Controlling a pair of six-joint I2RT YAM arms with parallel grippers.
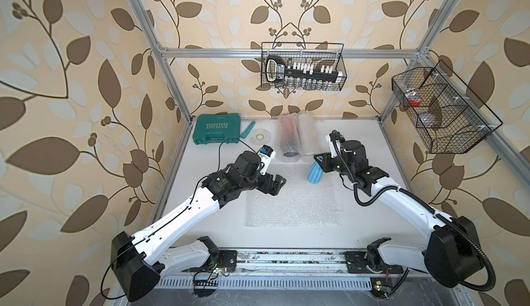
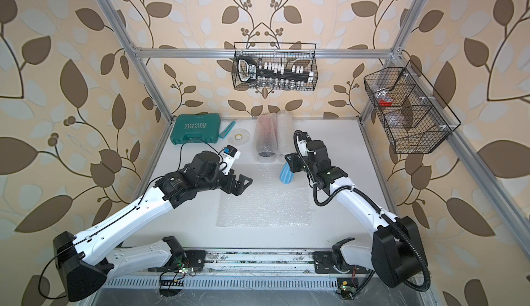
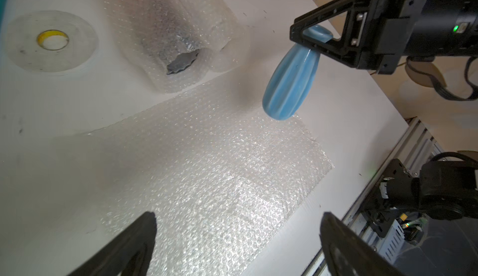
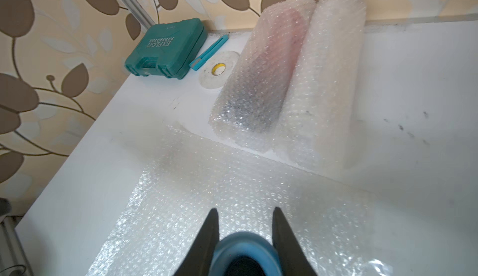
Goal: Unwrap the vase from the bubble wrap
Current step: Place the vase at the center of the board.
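The right gripper (image 1: 317, 158) clamps the blue vase (image 1: 314, 174) by its neck over the flat bubble wrap (image 1: 292, 201) on the surface (image 1: 215, 218); the left gripper (image 1: 279, 185) gapes empty; the wire basket (image 1: 301, 43) holds a socket set (image 1: 309, 71).

L claw (image 1: 278, 186) spread wide, R claw (image 1: 319, 164) clamped, both arms stretched fwd, wrists inward.

vase (image 1: 314, 172) over far corner of the bubble wrap (image 1: 292, 204), rolls (image 1: 295, 135) behind.

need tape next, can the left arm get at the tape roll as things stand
Probably yes: the left gripper is open and empty, and the tape roll lies flat just beyond it, with nothing between them.
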